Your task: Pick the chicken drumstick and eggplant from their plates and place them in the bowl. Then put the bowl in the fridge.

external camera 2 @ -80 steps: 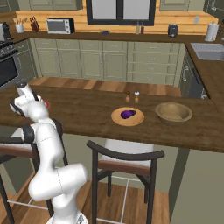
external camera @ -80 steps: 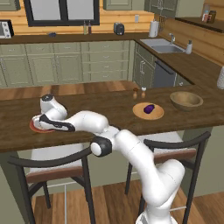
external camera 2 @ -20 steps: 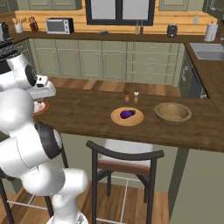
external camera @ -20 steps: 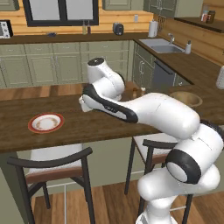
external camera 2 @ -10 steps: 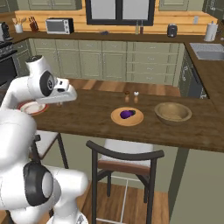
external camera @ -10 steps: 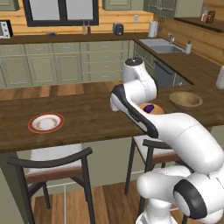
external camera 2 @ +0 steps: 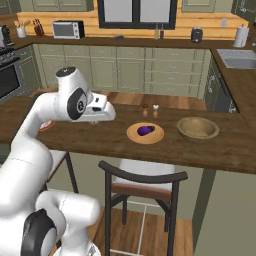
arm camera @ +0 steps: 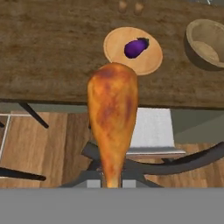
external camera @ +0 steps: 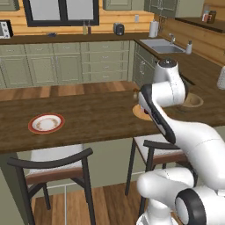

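My gripper (arm camera: 113,181) is shut on the chicken drumstick (arm camera: 113,118), golden-orange, which hangs out ahead of the fingers in the hand view. It hovers above the counter's front edge, short of the tan wooden plate (arm camera: 114,46) that carries the purple eggplant (arm camera: 136,47). In the right base view the hand (external camera 2: 100,114) sits left of that eggplant (external camera 2: 145,130). The wooden bowl (external camera 2: 198,128) stands right of the plate, with nothing in it. The red-rimmed white plate (external camera: 46,123) lies bare at the counter's left. The fridge is out of view.
Salt and pepper shakers (external camera 2: 150,110) stand just behind the wooden plate. Two stools (external camera 2: 142,180) are tucked under the counter's near edge. A sink (external camera: 169,48) and green cabinets line the far wall.
The arm has swung right across the counter from the red-rimmed plate toward the wooden plate, carrying the drumstick. The gripper has stayed shut.
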You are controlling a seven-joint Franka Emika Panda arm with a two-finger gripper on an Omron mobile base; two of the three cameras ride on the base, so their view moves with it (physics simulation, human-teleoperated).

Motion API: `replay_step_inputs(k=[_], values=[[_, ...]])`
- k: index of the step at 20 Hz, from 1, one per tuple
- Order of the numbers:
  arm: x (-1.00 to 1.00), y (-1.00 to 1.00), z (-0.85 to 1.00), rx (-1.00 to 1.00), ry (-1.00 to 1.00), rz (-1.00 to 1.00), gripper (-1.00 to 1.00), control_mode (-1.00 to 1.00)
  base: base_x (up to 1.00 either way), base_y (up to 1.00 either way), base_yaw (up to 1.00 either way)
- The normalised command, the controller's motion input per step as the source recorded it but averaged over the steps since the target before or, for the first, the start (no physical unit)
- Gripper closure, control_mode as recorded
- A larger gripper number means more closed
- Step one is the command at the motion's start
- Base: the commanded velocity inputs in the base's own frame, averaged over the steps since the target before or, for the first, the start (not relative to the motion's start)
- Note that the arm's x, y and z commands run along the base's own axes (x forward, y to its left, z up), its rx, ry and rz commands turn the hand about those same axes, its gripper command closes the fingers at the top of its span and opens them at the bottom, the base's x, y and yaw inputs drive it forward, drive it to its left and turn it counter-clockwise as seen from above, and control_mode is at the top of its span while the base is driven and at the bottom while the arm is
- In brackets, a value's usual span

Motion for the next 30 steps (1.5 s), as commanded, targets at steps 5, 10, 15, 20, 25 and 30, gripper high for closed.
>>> replay_step_inputs(k=[5,10,15,20,25,30], values=[[0.00,-1.00,0.28,0.00,-0.05,-0.10,1.00,-1.00,0.00,0.00,0.00],[0.05,-1.00,0.10,0.02,-0.01,-0.06,1.00,-1.00,0.00,0.00,0.00],[0.31,-1.00,0.00,0.04,0.00,-0.01,1.00,-1.00,0.00,0.00,0.00],[0.39,-1.00,0.00,0.03,-0.02,0.00,1.00,-1.00,0.00,0.00,0.00],[0.54,-0.81,-0.08,0.00,-0.10,-0.12,1.00,-1.00,0.00,0.00,0.00],[0.74,-0.35,-0.29,0.00,-0.11,-0.26,1.00,-1.00,0.00,0.00,0.00]])
